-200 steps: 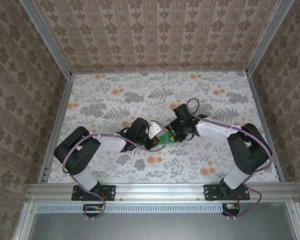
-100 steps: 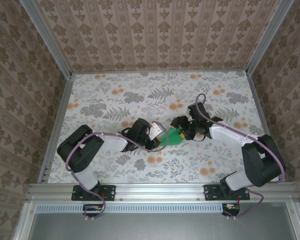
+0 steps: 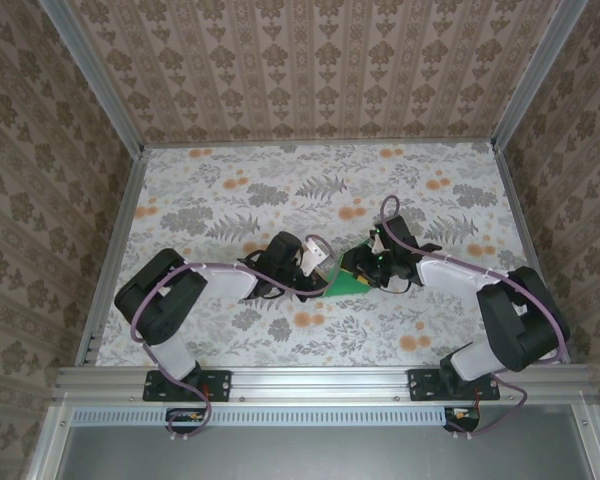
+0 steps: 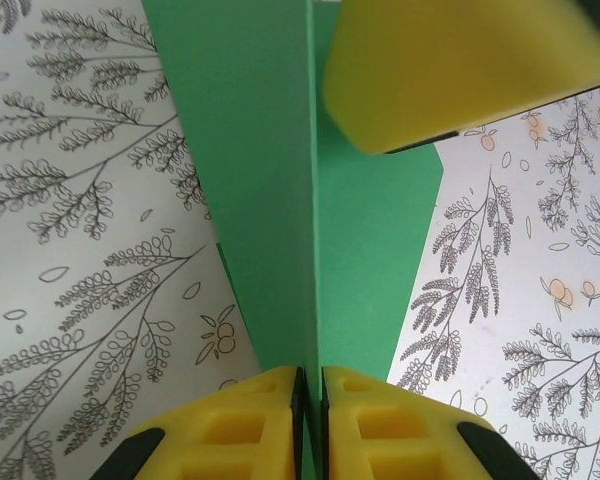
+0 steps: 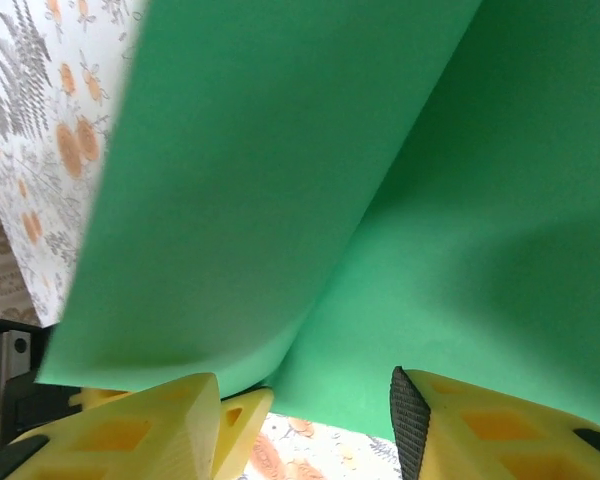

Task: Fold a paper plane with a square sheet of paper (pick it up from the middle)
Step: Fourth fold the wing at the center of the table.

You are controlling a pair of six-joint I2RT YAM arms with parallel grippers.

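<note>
The square sheet of paper (image 3: 348, 286) is bright green and folded along a centre crease (image 4: 311, 200), with two flaps spreading from it. My left gripper (image 4: 310, 372) is shut on the crease at the near end of the sheet (image 4: 250, 150). It sits mid-table, left of the paper, in the top view (image 3: 318, 268). My right gripper (image 3: 360, 264) meets the paper from the right. Its jaws (image 5: 305, 385) stand apart, and the green flaps (image 5: 310, 180) curve just beyond the fingertips. One of its yellow fingers (image 4: 460, 70) hovers over the paper's right flap.
The floral grey-and-orange cloth (image 3: 280, 200) covers the table, fenced by aluminium rails (image 3: 115, 250) and patterned walls. Both arms reach inward from their bases (image 3: 190, 382) at the near edge. Open cloth lies behind and to both sides of the grippers.
The right arm's elbow has swung out to the right and its gripper has shifted around the paper. More of the green sheet now shows below the grippers. The left gripper has stayed in place.
</note>
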